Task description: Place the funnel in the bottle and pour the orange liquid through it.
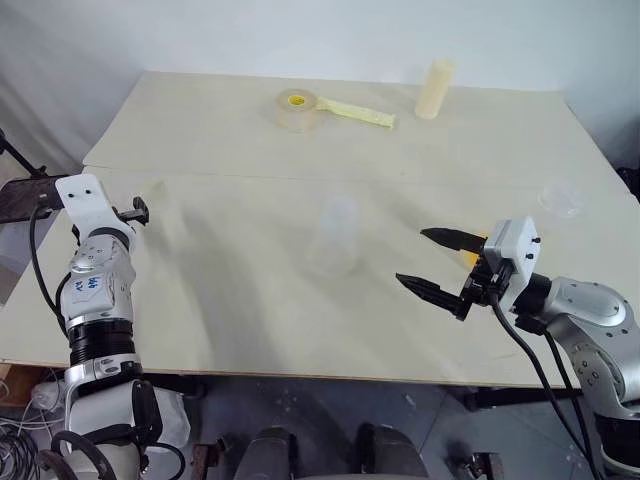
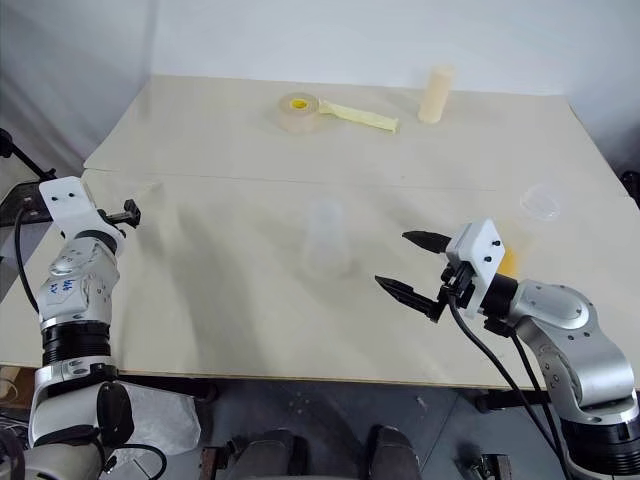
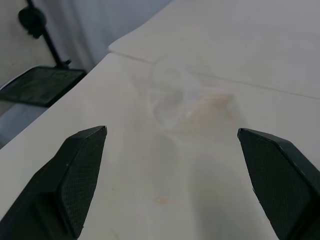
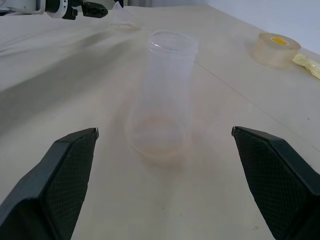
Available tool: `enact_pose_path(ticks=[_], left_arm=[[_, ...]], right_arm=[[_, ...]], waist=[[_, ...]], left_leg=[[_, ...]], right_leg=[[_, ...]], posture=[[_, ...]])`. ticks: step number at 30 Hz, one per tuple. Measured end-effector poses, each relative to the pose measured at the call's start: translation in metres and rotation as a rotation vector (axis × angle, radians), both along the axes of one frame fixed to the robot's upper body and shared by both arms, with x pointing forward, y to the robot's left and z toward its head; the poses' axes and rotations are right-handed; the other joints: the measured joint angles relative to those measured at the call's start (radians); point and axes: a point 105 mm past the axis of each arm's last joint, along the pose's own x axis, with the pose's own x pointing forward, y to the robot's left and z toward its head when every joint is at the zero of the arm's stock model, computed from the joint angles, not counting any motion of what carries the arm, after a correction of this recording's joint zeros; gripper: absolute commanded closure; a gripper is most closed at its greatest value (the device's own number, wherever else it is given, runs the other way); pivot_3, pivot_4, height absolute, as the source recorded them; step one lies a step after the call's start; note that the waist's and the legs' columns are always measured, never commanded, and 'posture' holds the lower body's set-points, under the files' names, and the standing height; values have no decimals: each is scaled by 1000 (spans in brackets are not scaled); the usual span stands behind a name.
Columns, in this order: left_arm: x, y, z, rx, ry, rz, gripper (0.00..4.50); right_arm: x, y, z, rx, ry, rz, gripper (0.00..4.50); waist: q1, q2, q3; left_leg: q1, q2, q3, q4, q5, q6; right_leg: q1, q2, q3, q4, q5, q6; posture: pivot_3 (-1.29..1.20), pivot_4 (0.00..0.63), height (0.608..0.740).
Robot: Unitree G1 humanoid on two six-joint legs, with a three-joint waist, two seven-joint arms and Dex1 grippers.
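Pale cream table (image 1: 250, 330), matte and smooth, against a plain grey wall. The clear plastic bottle (image 4: 162, 100) stands upright mid-table, cone base, straight neck, a faint orange tint at its bottom. The funnel (image 3: 172, 97) lies tipped on its side near the table's left edge, just ahead of the left gripper (image 3: 170, 165), whose black textured fingers are spread with nothing between them. The right gripper (image 1: 432, 264) hangs right of the bottle, also spread and empty. A tape roll (image 1: 298, 108) and a cream cylinder (image 1: 434, 89) sit at the back.
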Motion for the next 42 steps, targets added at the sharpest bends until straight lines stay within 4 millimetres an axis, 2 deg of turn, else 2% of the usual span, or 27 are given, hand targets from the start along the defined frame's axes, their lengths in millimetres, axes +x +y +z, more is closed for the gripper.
enact_pose_path(ticks=[5,10,22,25,29,30,37,42], left_arm=[[16,4,-8,-21,40,11,44],[32,0,-2,-9,27,-12,44],[38,2,-5,-27,36,19,44],[39,1,-5,-5,39,12,657],[42,-2,-1,-8,28,3,2023],[42,-2,0,-6,27,3,2250],[41,-2,-5,-13,41,4,4458],[40,0,-6,-17,46,6,4489]], right_arm=[[1,6,2,-5,-13,21,0],[2,7,0,-4,-7,27,0],[0,6,-5,-1,8,6,0],[0,5,-6,0,10,2,0],[-2,5,-4,-1,3,0,0],[-2,5,-4,-1,1,0,0],[-2,4,-3,0,-1,-10,0],[-4,1,0,-4,-18,-22,0]], waist=[[-1,0,0],[-2,0,0],[-3,-1,0],[-4,-1,0],[-4,-1,0],[-4,-1,0],[-4,-1,0],[-4,-1,0]], left_leg=[[0,0,3,0,0,0],[0,-1,7,0,0,0],[0,-1,8,-1,0,0],[0,-1,8,-1,0,0],[0,-1,8,-1,0,0],[0,-1,8,-1,0,0],[0,-1,8,-1,0,0],[0,-1,8,-1,0,0]], right_leg=[[0,0,-1,0,0,0],[0,0,-1,0,0,0],[0,0,-1,0,0,0],[-1,0,-1,0,0,0],[-1,0,-1,0,0,0],[-1,0,-1,0,0,0],[-1,0,-1,0,0,0],[-1,0,-1,0,0,0]], posture=[[0,150,740],[0,150,740],[0,150,740],[0,150,740],[0,150,740],[0,150,740],[0,150,740],[0,150,740]])
